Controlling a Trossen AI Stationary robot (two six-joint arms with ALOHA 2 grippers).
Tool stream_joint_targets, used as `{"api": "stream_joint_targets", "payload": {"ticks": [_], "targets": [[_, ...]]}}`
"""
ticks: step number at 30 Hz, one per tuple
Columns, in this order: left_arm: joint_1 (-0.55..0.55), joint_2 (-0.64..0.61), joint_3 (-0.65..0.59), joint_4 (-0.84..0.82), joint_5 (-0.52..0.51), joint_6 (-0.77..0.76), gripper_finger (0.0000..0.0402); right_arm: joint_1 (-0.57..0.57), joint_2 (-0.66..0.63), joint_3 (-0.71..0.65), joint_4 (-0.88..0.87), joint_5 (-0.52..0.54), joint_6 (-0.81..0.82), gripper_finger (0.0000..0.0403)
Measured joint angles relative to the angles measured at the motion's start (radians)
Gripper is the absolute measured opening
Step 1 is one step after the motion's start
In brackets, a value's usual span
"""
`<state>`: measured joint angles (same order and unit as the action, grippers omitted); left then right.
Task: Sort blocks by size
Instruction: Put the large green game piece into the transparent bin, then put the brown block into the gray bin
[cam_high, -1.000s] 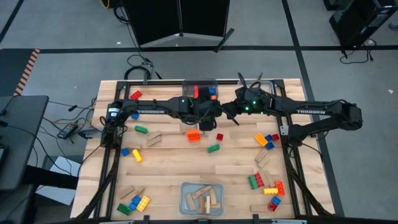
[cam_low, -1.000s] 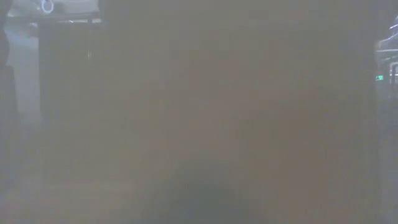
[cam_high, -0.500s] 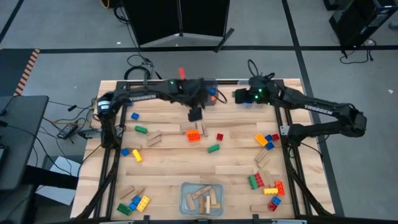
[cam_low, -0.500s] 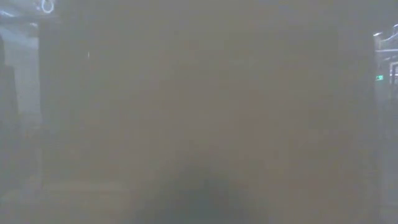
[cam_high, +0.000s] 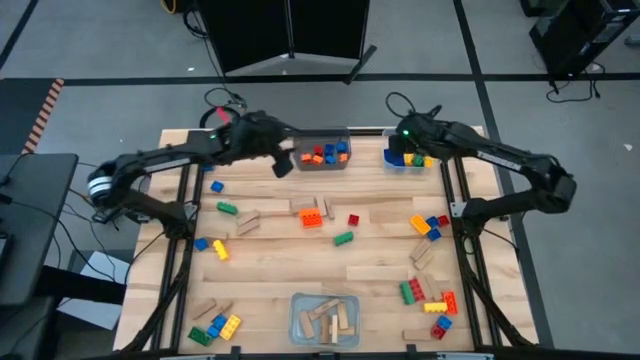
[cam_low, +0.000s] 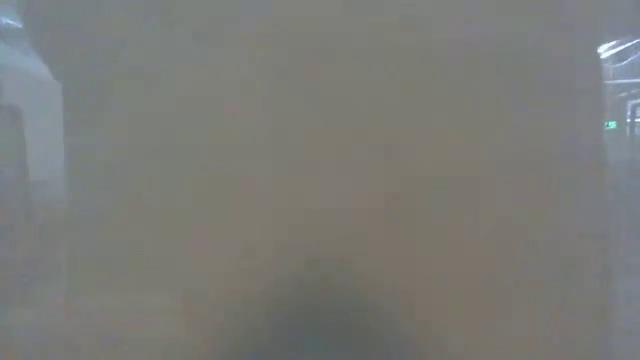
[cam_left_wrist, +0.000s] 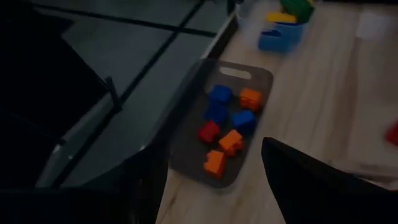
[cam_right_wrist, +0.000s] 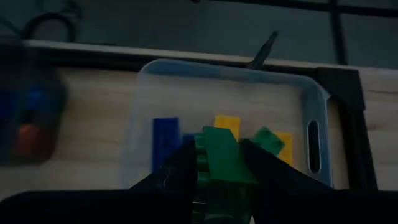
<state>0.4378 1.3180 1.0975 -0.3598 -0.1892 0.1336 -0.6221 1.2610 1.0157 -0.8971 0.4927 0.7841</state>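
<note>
Two clear plastic bins sit along the top edge of the light wooden table (cam_high: 300, 270) in the high view: a middle bin (cam_high: 322, 153) holding small red, blue and orange studded bricks (cam_left_wrist: 227, 121), and a second bin (cam_high: 408, 157) toward the upper right holding blue, yellow and green bricks. A third clear bin (cam_high: 324, 318) at the bottom centre holds plain tan wooden rectangular blocks (cam_high: 330, 320). The left gripper (cam_high: 283, 163) hangs just left of the middle bin, its dark fingers (cam_left_wrist: 298, 168) spread wide with nothing between them; the left wrist view looks down past them onto that bin's small bricks. The right gripper (cam_right_wrist: 217, 163) is over the upper-right bin, its fingers closed against the sides of a green studded brick (cam_right_wrist: 219, 160), held above the blue and yellow pieces lying in the bin. Loose pieces are scattered over the rest of the table: an orange studded brick (cam_high: 312, 218), a small red brick (cam_high: 353, 219) and a green brick (cam_high: 343, 238) near the centre, a wooden block (cam_high: 247, 222) to their left, a yellow, blue and red cluster (cam_high: 429, 225) at the right, more red, green and yellow bricks at the lower right, and a green, yellow and blue group (cam_high: 216, 329) at the lower left. The low view shows only a brownish haze.
</note>
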Motion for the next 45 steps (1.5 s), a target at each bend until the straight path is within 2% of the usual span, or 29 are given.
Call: {"api": "stream_joint_targets", "payload": {"ticks": [6, 13, 17, 21, 26, 33, 38, 45], "targets": [[0.054, -0.138, -0.11, 0.045, -0.016, -0.008, 0.0264, -0.044, 0.15, 0.0, 0.123, 0.047, -0.002, 0.0121], [0.101, -0.216, -0.169, 0.019, -0.023, -0.007, 0.0264, -0.058, 0.281, 0.0, 0.193, 0.028, -0.001, 0.0198], [0.114, -0.216, -0.173, -0.027, -0.022, -0.006, 0.0264, -0.052, 0.297, -0.001, 0.182, -0.019, -0.001, 0.022], [0.12, -0.216, -0.173, -0.051, -0.025, -0.004, 0.0264, -0.04, 0.259, -0.002, 0.171, -0.067, -0.001, 0.0226], [0.119, -0.215, -0.173, -0.049, -0.025, 0.028, 0.0264, -0.009, 0.156, -0.002, 0.117, -0.073, 0.005, 0.0225], [0.119, -0.215, -0.173, -0.043, -0.025, 0.039, 0.0264, 0.06, -0.002, -0.002, -0.078, -0.207, 0.168, 0.0225], [0.119, -0.215, -0.173, -0.02, -0.025, 0.041, 0.0264, 0.181, -0.087, -0.002, -0.234, -0.276, 0.399, 0.0226], [0.117, -0.215, -0.173, 0.009, -0.024, 0.039, 0.0264, 0.444, -0.104, -0.002, -0.37, -0.28, 0.696, 0.0227]]}}
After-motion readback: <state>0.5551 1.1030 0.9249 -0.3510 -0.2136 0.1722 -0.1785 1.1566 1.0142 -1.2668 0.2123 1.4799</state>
